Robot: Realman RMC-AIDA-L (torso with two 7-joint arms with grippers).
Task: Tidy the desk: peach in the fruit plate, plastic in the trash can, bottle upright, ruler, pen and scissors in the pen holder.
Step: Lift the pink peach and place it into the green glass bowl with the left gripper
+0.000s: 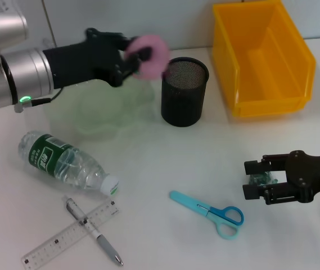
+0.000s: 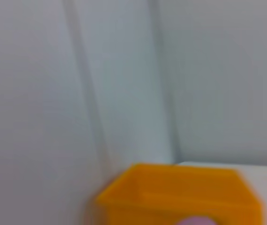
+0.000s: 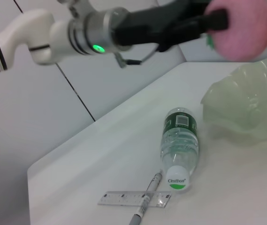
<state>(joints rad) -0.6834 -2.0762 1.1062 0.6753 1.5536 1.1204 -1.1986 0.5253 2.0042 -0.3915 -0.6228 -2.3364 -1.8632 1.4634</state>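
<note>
Nearest the front edge of the table lie the clear ruler (image 1: 70,236) and the pen (image 1: 94,230), crossed over each other, with the scissors (image 1: 210,214) further toward the right side. Just behind the ruler the water bottle (image 1: 67,163) lies on its side, cap pointing toward the front.

Back near the far edge, the left gripper (image 1: 131,56) holds the pink peach (image 1: 151,55) in the air, its jaws pinching the fruit from both sides. The peach hangs above the pale green fruit plate (image 1: 106,112), toward the plate's right rim and close to the black mesh pen holder (image 1: 184,90). The yellow trash can (image 1: 264,56) stands at the far right corner.

The right gripper (image 1: 261,181) waits low near the right edge of the table; a small greenish scrap, probably the plastic (image 1: 259,179), shows between its jaws, though I cannot tell whether they press on it.

The step in hand looks like setting the peach down. To do it well, the left arm should shift the fruit away from the pen holder until it is over the hollow of the plate, lower it until it nearly rests there, and only then spread the jaws. Releasing from height risks the round fruit rolling off the shallow, wavy rim.
</note>
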